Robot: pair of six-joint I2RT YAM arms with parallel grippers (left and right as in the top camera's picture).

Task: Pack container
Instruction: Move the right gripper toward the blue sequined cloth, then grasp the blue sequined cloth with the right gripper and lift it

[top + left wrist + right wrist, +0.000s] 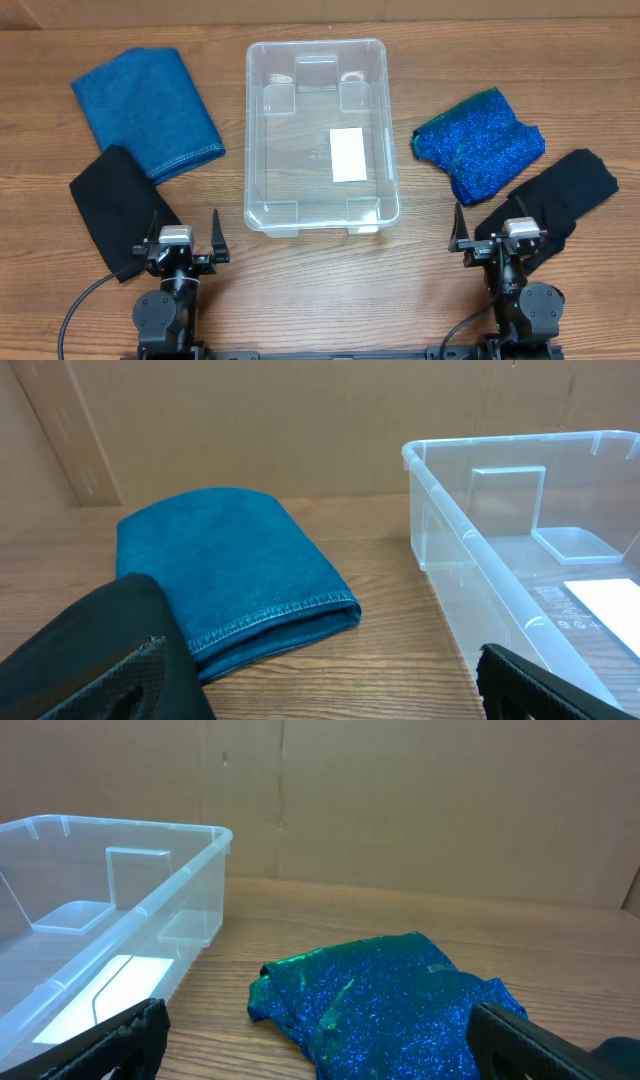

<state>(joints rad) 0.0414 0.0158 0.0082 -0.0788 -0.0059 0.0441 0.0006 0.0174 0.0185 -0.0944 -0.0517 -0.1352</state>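
Observation:
The clear plastic container [268, 120] stands empty at the table's middle, a white label on its bottom; it also shows in the left wrist view [470, 540] and the right wrist view [190, 870]. A folded blue denim cloth [145, 108] [235, 575] and a black cloth [115, 205] [90, 650] lie to its left. A sparkly blue cloth [478, 147] [390, 1005] and another black cloth [560, 195] lie to its right. My left gripper [183, 247] [330, 700] is open and empty near the front edge. My right gripper [500, 237] [320, 1050] is open and empty at the front right.
The wooden table [320, 290] has a cardboard wall [250, 420] behind it. A black cable [75, 310] runs by the left arm's base.

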